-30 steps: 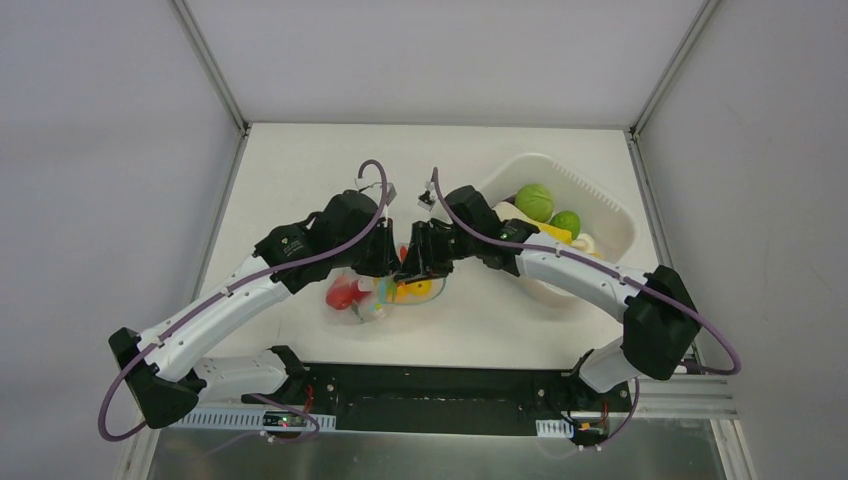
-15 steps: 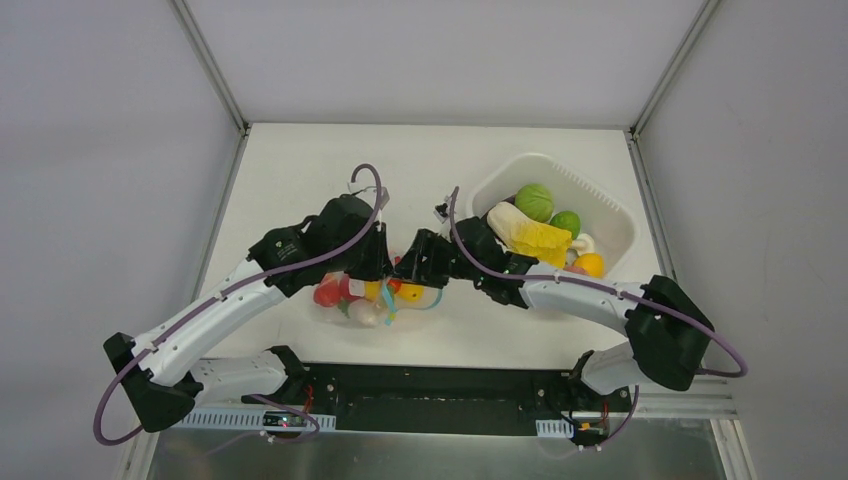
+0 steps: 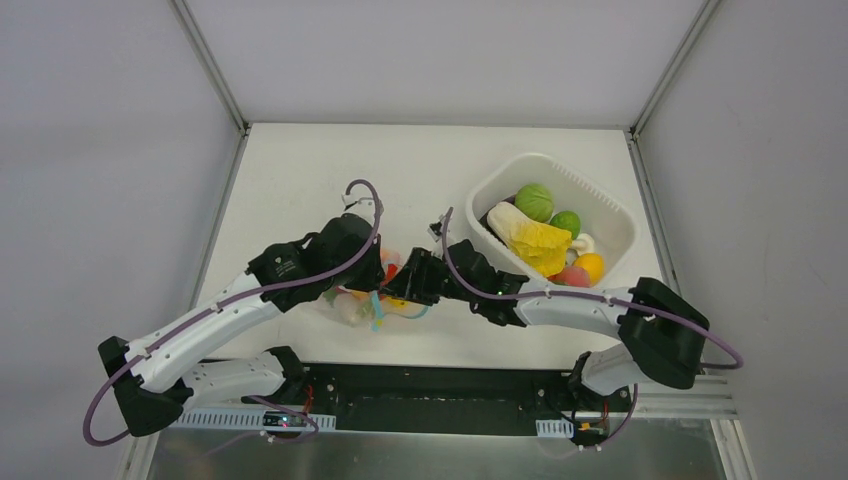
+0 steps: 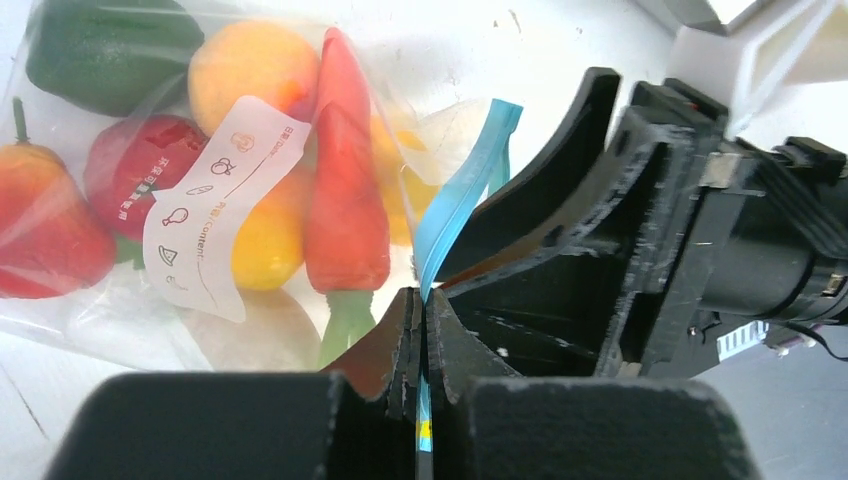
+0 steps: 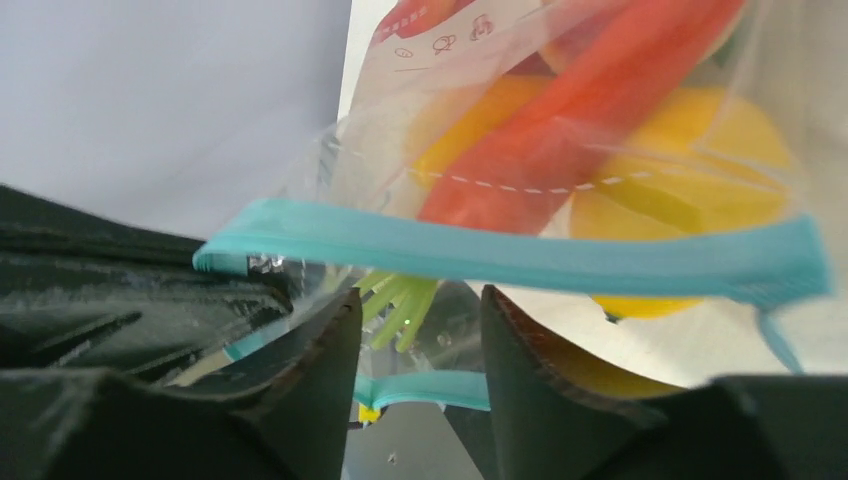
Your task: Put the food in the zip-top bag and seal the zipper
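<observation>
The clear zip-top bag (image 3: pixel 352 306) lies between my two grippers near the table's front. It holds food: a red carrot (image 4: pixel 345 200), an orange fruit (image 4: pixel 250 70), a strawberry (image 4: pixel 40 225), a green piece (image 4: pixel 110 45) and yellow pieces (image 5: pixel 700 150). My left gripper (image 4: pixel 421 297) (image 3: pixel 374 283) is shut on the teal-blue zipper (image 4: pixel 460 185), pinching it flat. My right gripper (image 5: pixel 420 300) (image 3: pixel 402 288) faces it closely, jaws open and straddling the zipper (image 5: pixel 450 388) without pinching it. The bag's white label (image 4: pixel 215 210) faces the left wrist camera.
A white tub (image 3: pixel 610 215) stands at the right rear. In it are a green ball (image 3: pixel 534 201), a lime (image 3: pixel 566 222), a pale yellow leafy piece (image 3: pixel 535 240) and an orange piece (image 3: pixel 590 265). The right arm's elbow lies just in front of it.
Both grippers and the bag have moved toward the table's near edge. The right arm has dropped away from over the tub, uncovering more of its contents.
</observation>
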Tool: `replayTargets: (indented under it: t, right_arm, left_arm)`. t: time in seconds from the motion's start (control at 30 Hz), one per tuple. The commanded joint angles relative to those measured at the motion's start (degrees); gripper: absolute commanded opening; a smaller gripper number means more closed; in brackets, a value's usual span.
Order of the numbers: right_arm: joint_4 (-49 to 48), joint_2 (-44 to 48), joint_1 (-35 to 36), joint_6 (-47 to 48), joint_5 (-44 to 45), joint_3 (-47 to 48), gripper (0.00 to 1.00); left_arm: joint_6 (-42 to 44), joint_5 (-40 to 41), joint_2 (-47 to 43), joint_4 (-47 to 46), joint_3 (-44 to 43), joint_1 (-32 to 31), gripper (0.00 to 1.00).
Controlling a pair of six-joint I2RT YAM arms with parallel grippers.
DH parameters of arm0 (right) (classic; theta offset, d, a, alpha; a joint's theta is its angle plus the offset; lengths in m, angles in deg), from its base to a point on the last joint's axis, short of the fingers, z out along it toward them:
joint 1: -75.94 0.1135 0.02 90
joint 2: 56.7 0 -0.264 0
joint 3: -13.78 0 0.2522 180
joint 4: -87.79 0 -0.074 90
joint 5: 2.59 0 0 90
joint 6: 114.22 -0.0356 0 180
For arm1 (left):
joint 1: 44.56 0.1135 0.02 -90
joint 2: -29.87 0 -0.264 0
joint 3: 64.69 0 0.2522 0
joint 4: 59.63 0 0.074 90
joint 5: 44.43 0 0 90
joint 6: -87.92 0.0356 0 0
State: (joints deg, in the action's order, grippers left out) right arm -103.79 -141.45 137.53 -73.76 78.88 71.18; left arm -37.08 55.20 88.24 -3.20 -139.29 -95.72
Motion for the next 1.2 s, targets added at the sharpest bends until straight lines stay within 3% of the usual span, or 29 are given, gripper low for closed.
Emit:
replayTargets:
  t: [0.0,0.23,0.4,0.5,0.63,0.7,0.97,1.07,1.17]
  right_arm:
    - [0.65,9.47,-0.11,5.36,5.14,-0.60,0.54]
    - [20.72,20.23,-0.13,12.46,6.41,3.68,0.69]
    - [20.09,29.55,0.10,4.48,14.15,-4.64,0.67]
    - [24.77,35.91,0.08,6.63,21.96,-6.83,0.65]
    - [31.04,36.21,-1.61,9.46,23.45,-6.27,0.60]
    - [30.04,32.48,-2.13,8.64,19.70,-6.43,0.59]
    - [18.98,22.18,-3.52,7.31,19.56,-8.07,0.57]
    - [16.13,21.78,-4.54,5.85,18.56,-7.89,0.49]
    - [13.68,22.69,-4.91,5.87,19.07,-8.76,0.48]
  left_arm:
    - [-1.99,5.43,-3.67,-3.39,0.18,-0.68,0.00]
    - [-2.64,8.34,-5.23,-5.74,-0.40,-0.60,0.00]
    - [-3.15,9.69,-6.11,-6.21,-1.46,-0.69,0.00]
    - [-3.39,8.68,-6.33,-7.09,-1.54,-0.64,0.00]
    - [-3.99,8.62,-7.15,-9.02,-0.62,-0.70,0.00]
    - [-3.99,8.40,-7.30,-9.67,-0.63,-0.70,0.00]
    - [-3.67,8.37,-6.43,-10.52,-1.31,-0.67,0.00]
    - [-3.74,8.16,-6.64,-11.29,-0.33,-0.64,0.00]
    - [-4.17,7.68,-7.28,-12.50,0.62,-0.64,0.00]
